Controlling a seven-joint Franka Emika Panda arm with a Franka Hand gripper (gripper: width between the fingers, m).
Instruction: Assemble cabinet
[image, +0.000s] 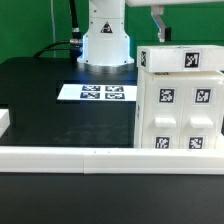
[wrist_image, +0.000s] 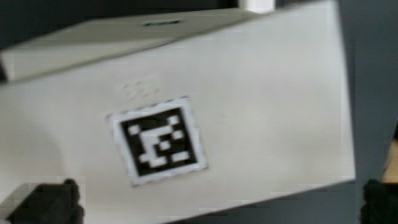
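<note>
On the exterior view's right, the cabinet is seen standing upright on the black surface, looking largely put together, judging by its closed tagged faces. Above its top the end effector is held with fingertips apart, nothing gripped; any remaining panels cannot be told.

Below my wrist a white face of the cabinet fills nearly everything, sitting tilted in the frame. A square black-and-white tag is printed on it. My two dark fingertips show at opposite corners, spread apart, touching nothing.
</note>
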